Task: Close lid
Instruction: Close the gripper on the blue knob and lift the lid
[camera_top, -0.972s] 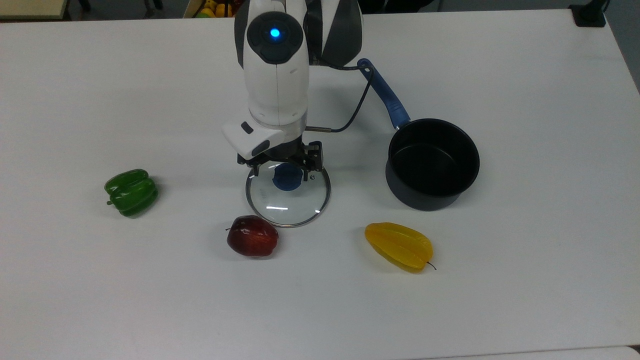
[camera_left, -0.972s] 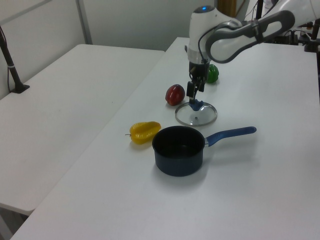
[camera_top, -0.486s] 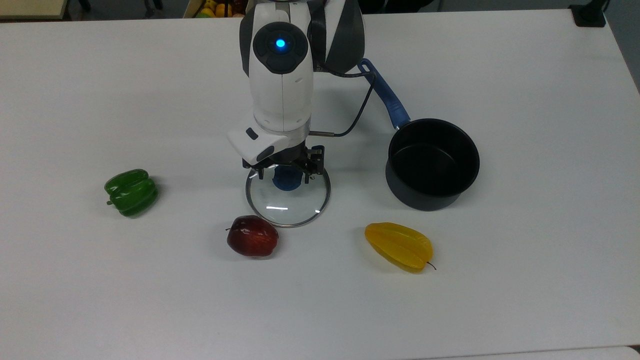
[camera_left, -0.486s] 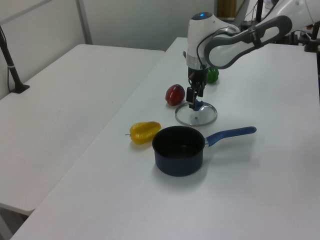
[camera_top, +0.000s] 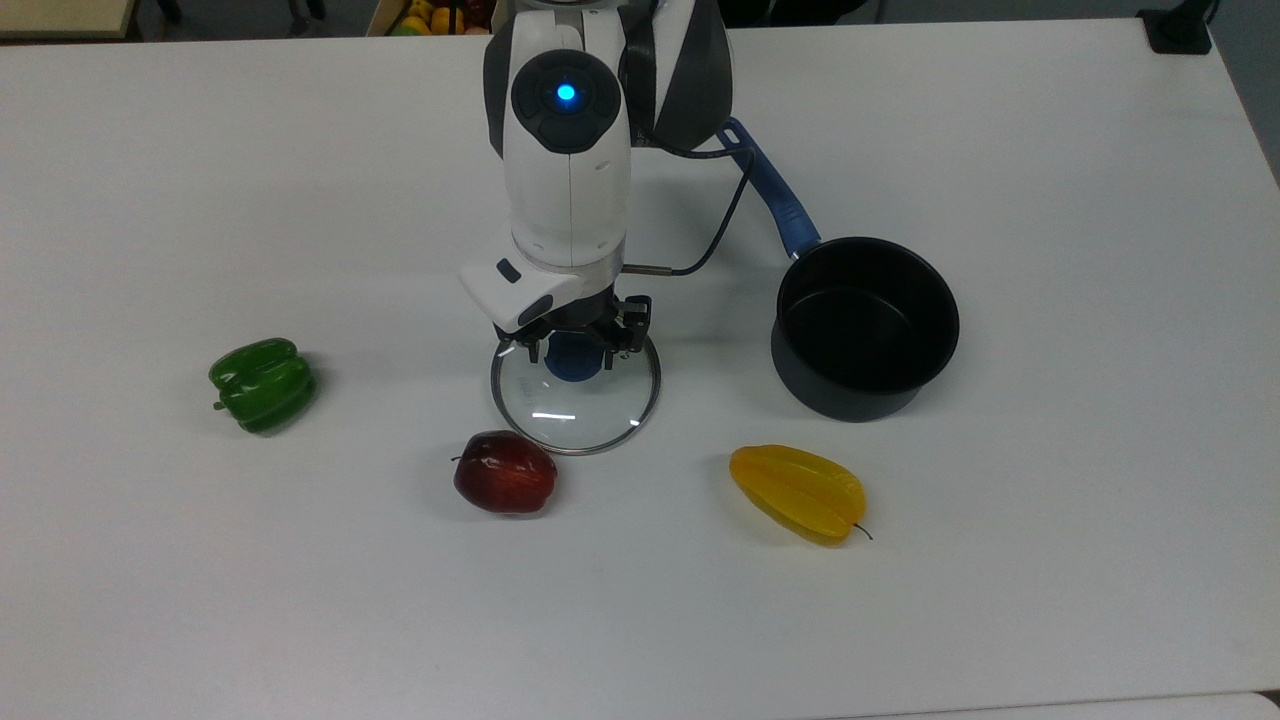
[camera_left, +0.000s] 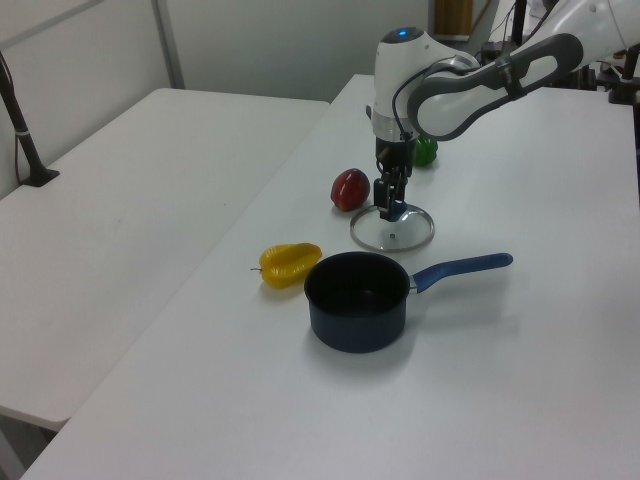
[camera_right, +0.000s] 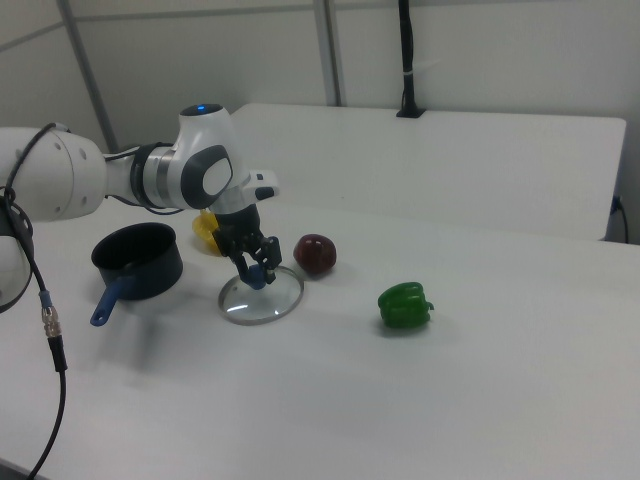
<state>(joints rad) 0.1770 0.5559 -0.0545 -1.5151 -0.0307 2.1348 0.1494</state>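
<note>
Arm: the gripper (camera_top: 574, 352) has come down over the last second and now sits right at the lid's blue knob (camera_top: 573, 362), a shade lower than half a second back.
Jaws: they straddle the knob, one either side; whether they have pinched it yet I cannot tell.
Lid: the lid (camera_top: 576, 385) lies flat on the desk (camera_top: 1050, 560), same spot as before, not lifted.
Pan: the saucepan (camera_top: 866, 327) stands open and empty, well apart on the top view's right, blue handle pointing away.
Neighbours: the red apple (camera_top: 505, 472) sits just beside the lid's rim; the green pepper (camera_top: 263, 384) and the yellow starfruit (camera_top: 798, 492) lie further off.
Meaning: by my read the approach is over and the grasp is the step in hand; lift, carry and set-down on the pan are all left to do.
Watch: a glass lid held by a small knob may tilt.
</note>
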